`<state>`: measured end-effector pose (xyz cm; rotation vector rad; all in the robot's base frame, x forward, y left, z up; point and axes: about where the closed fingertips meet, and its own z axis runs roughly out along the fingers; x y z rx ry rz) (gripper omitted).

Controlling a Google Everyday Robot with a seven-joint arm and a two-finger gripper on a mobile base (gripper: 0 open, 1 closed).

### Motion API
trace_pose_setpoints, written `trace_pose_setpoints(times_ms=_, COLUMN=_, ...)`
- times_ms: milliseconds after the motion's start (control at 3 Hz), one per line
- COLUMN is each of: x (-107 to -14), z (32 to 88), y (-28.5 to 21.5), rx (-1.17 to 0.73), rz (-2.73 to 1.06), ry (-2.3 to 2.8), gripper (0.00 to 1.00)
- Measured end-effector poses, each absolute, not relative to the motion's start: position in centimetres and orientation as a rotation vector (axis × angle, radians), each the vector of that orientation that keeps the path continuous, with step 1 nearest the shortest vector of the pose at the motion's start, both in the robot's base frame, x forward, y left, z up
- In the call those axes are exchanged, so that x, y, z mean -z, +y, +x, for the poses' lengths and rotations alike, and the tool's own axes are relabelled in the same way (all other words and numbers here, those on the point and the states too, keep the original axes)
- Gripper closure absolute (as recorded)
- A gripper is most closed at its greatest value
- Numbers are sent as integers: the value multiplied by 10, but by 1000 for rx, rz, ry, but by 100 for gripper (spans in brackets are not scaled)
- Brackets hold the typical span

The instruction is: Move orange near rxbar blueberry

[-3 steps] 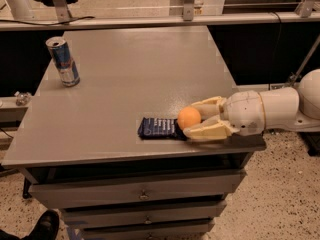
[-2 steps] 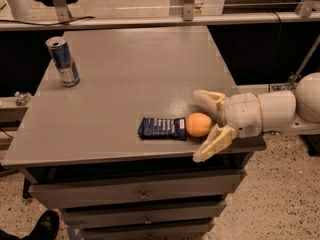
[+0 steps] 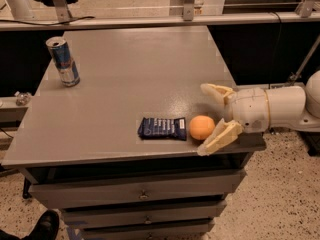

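The orange [image 3: 202, 127] is sitting on the table [image 3: 135, 74] close to its front edge, above the drawers [image 3: 142, 194], and it is lying just beside the right end of the rxbar blueberry [image 3: 162, 128]. Whether the fruit is actually touching the wrapper's crimped end is hard to say. The bar is lying flat with its long side running along the front edge.

The gripper [image 3: 201, 119] is reaching in from the right at the same depth, and its fingers [image 3: 220, 137] are standing spread wide, one in front of the orange and one behind it, gripping nothing. The orange appears to be resting on the table by its own weight.

Judging from this, the placing itself is looking done: the fruit is lying next to the bar. What seems to be remaining is only for the arm [image 3: 280, 106] to be drawn clear without nudging the orange, which could roll.

Farther back, a drink can [image 3: 63, 61] is standing upright near the table's left edge, well apart from both.

The arm is running out of view at the right edge, and the near finger may be brushing the orange; I cannot tell. The wrapper's lettering is not readable.
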<state>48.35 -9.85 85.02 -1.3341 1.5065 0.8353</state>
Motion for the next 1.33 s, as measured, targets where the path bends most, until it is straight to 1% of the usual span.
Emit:
trace_pose_setpoints(times_ms=667, x=-909, z=510, y=-179, rx=-575, rz=-1317, ry=1541, gripper=0)
trace_pose_setpoints(times_ms=1000, x=-942, z=538, y=-219, rx=-433, rz=-1280, ry=1538, gripper=0)
trace_pose_setpoints(times_ms=1333, x=-954, z=541, y=-225, rx=-411, rz=-1270, ry=1524, gripper=0)
